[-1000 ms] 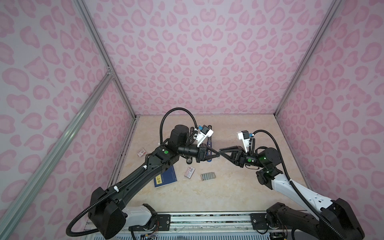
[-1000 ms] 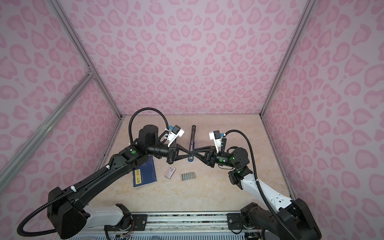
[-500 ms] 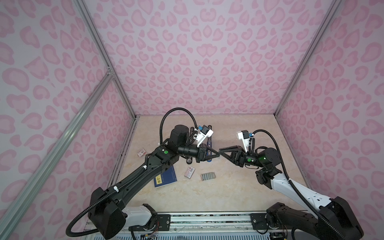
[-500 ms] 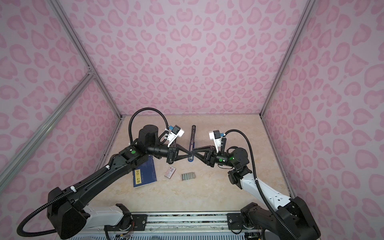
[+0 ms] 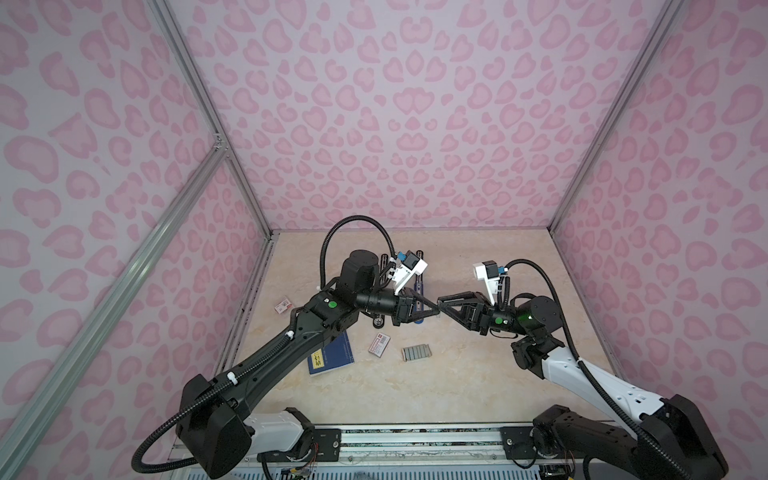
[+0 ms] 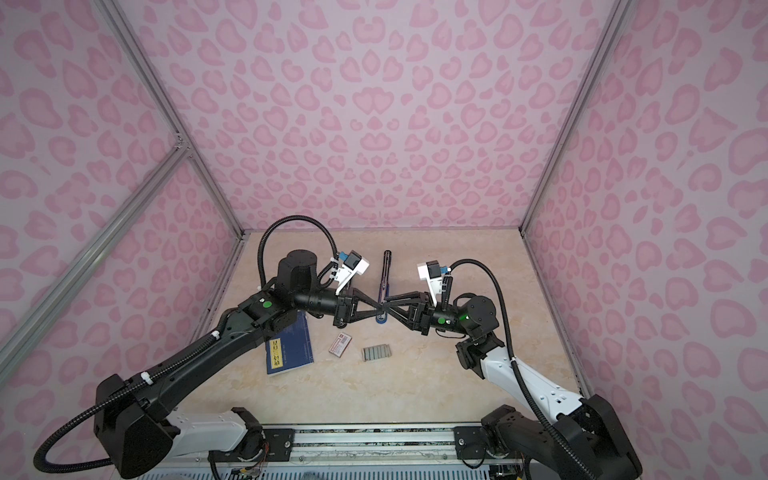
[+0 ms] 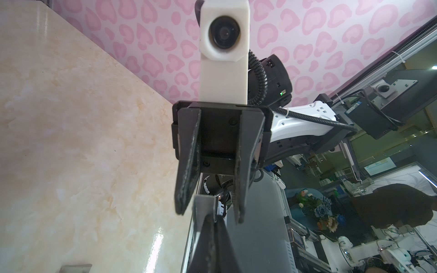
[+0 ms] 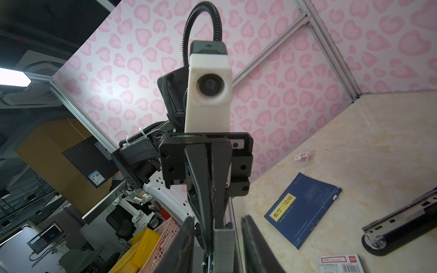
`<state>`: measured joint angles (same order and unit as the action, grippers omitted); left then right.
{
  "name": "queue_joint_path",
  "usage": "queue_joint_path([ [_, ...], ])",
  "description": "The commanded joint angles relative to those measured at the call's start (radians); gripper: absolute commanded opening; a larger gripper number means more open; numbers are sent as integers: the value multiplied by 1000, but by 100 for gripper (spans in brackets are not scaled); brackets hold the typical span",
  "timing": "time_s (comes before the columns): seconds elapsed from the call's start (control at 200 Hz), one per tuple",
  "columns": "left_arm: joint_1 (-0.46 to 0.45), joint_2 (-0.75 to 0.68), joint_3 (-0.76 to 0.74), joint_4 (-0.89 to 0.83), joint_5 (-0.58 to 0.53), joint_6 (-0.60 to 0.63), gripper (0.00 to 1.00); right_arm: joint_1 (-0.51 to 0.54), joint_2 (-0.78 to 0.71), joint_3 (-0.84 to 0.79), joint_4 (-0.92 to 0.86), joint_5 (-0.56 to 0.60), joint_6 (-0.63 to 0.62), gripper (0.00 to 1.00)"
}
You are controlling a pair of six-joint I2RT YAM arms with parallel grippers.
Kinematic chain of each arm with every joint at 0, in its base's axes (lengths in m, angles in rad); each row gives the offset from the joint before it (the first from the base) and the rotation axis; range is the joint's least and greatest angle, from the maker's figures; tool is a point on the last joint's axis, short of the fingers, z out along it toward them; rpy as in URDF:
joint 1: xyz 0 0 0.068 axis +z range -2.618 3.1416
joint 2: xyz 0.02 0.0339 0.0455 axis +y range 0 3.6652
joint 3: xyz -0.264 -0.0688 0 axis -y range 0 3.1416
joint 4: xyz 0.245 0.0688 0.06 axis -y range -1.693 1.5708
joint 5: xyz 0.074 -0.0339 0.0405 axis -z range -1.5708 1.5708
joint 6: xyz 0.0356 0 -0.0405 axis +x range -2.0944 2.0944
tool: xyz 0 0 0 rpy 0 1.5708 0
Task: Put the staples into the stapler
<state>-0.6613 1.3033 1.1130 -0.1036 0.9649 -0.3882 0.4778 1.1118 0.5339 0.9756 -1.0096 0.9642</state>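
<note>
Table (image 5: 478, 386): both tools meet tip-to-tip mid-air above it. Left tool (image 6: 377, 309) clamped shut, right tool (image 7: 210, 214) jaws narrow-open, not pinching. Stapler (image 6: 385, 274) lies on table right below, not loaded afaict. Staples (image 5: 416, 353) = flat pile nr front, beside barcoded box (image 5: 379, 344). One staple strip (image 8: 223, 238) sits in left tool's grip, btw right's jaws. To do: seat strip in rail, close stapler. Vs 1 s ago: right jaws wider; arms, pile unmoved

I'm seeing a blue booklet (image 5: 331, 355) lying flat on the marble tabletop (image 5: 457, 386), a white-and-red barcoded box (image 5: 379, 344) sitting just beside it, and a smaller labelled box (image 5: 283, 306) resting near the pink-patterned side wall (image 5: 199, 270).
</note>
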Motion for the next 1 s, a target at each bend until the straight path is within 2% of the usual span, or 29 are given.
queue_joint_path([
  [0.0,-1,1,6,20,18,13,3,-1,-3,4,17,12,-5,38],
  [0.205,-3,2,0,18,18,18,3,1,4,7,16,11,-3,37],
  [0.395,-3,4,1,18,20,20,3,0,12,11,15,13,-2,28],
  [0.995,-3,1,-2,13,9,26,5,0,28,3,36,15,8,15],
])
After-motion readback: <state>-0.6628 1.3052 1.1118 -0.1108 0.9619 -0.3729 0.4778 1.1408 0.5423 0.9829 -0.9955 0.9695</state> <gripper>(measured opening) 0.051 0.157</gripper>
